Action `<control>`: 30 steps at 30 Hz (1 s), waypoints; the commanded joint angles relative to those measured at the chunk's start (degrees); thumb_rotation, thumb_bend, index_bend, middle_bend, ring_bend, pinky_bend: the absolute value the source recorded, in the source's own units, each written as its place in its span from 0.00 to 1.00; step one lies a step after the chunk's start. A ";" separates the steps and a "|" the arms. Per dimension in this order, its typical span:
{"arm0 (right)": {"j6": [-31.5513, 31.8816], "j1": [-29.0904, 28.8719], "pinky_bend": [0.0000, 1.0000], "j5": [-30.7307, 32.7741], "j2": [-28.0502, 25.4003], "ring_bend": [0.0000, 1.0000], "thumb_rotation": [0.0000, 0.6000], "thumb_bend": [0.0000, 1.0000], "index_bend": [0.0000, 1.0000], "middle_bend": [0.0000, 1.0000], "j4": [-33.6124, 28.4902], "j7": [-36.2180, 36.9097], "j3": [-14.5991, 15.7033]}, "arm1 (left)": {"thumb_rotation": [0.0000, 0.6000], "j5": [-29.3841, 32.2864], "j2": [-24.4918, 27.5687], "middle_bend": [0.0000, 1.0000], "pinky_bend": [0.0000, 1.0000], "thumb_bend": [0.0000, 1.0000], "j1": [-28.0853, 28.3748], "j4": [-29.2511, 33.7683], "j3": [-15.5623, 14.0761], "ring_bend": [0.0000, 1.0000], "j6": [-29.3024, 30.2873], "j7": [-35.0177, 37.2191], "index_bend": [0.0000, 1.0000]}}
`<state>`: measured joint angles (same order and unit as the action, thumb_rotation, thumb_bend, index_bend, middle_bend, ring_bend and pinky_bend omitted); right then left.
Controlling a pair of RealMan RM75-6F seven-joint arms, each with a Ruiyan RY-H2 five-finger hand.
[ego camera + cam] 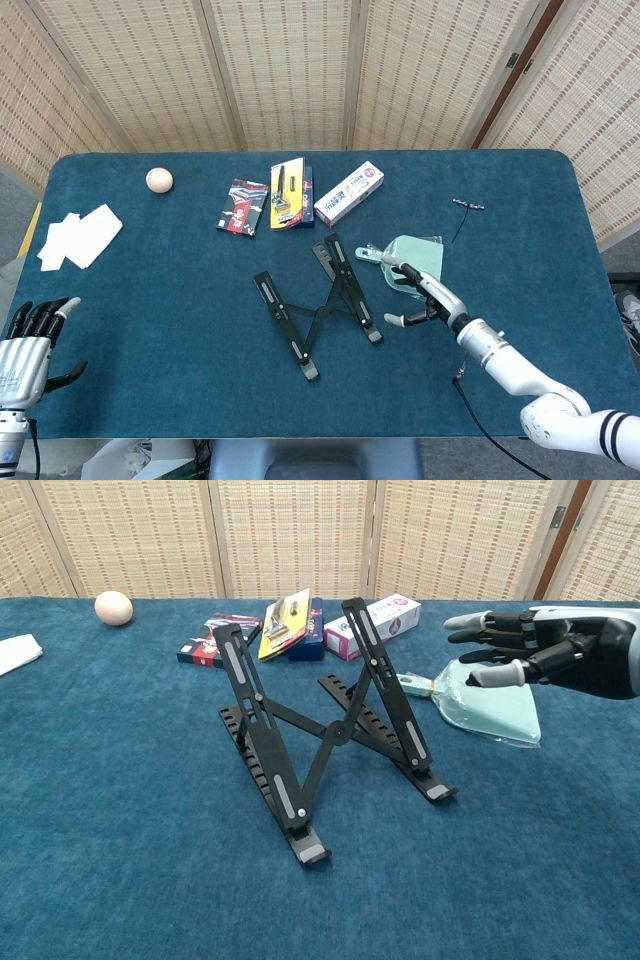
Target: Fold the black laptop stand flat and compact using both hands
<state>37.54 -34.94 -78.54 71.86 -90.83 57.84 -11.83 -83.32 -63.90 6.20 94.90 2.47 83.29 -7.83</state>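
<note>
Head view. The black laptop stand [318, 308] sits unfolded near the middle of the blue table [150, 300], its two long side rails joined by a crossed brace. The rails run from the far-left toward the near-right, so the stand's long axis is diagonal to the table edge. The right hand [420, 297] hovers just to the right of the stand's right rail, over the near edge of a pale green dustpan [412, 262]. Its fingers are spread and it holds nothing. The stand lies to this hand's left, near but not touching. The left hand [32, 345] hovers at the near-left corner, well apart from the stand, fingers apart and empty. The right hand is clearly the nearer of the two.

Chest view. The stand [320, 725] is propped up, its rails sloping upward away from the camera and its feet on the cloth. The right hand [530, 650] enters from the right at about the height of the rail tops, fingers extended toward the stand, thumb below, nothing held. The left hand is not visible here. Judged from this layout, folding calls for the left hand to reach the left rail.
</note>
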 commanded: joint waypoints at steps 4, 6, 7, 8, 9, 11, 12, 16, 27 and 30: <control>-1.35 -2.52 0.12 -2.66 4.29 0.00 1.00 0.12 0.00 0.00 4.68 5.44 0.11 | 1.00 -0.23 0.09 0.14 0.05 0.17 0.29 0.26 0.00 0.11 -0.40 0.15 0.12; -1.14 -3.10 0.12 -3.18 5.76 0.00 1.00 0.12 0.00 0.00 6.08 7.06 0.15 | 1.00 -0.19 0.14 0.14 0.05 0.17 0.37 0.42 0.05 0.11 -0.47 0.20 0.12; -1.06 -3.35 0.12 -3.46 6.26 0.00 1.00 0.12 0.00 0.00 6.57 7.66 0.20 | 1.00 -0.17 0.20 0.14 0.05 0.17 0.38 0.51 0.08 0.11 -0.49 0.21 0.12; -0.99 -3.61 0.12 -3.73 6.80 0.00 1.00 0.12 0.00 0.00 7.02 8.62 0.29 | 1.00 -0.16 0.29 0.14 0.05 0.17 0.41 0.65 0.11 0.11 -0.50 0.19 0.12; -0.95 -3.77 0.12 -3.83 7.15 0.00 1.00 0.12 0.00 0.00 7.23 9.38 0.35 | 1.00 -0.17 0.36 0.14 0.05 0.17 0.42 0.73 0.12 0.11 -0.50 0.19 0.12; -0.94 -4.07 0.12 -3.83 7.89 0.00 1.00 0.12 0.00 0.00 7.55 11.04 0.48 | 1.00 -0.19 0.52 0.14 0.05 0.17 0.45 0.92 0.15 0.11 -0.49 0.20 0.12; -0.91 -4.13 0.12 -3.55 8.33 0.00 1.00 0.12 0.00 0.00 7.70 11.60 0.49 | 1.00 -0.19 0.56 0.14 0.05 0.17 0.48 0.97 0.16 0.11 -0.53 0.23 0.12; -0.95 -4.15 0.12 -2.15 9.98 0.00 1.00 0.12 0.00 0.00 6.91 14.27 0.49 | 1.00 -0.43 0.57 0.14 0.05 0.17 0.74 1.18 0.10 0.11 -0.90 0.51 0.12; 2.87 -2.02 0.08 1.22 10.75 0.00 1.00 0.12 0.00 0.00 -0.57 11.37 0.64 | 1.00 -0.54 0.73 0.14 0.05 0.17 0.71 0.98 -0.10 0.11 -0.95 0.92 0.12; 4.25 -0.83 0.07 1.86 9.74 0.00 1.00 0.12 0.00 0.00 -4.86 8.98 1.26 | 1.00 -0.55 0.69 0.14 0.05 0.17 0.71 0.84 -0.20 0.11 -1.07 0.99 0.12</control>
<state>40.54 -36.86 -77.57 82.37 -92.87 68.67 -10.99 -83.86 -63.20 6.91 95.76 2.28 82.24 -6.85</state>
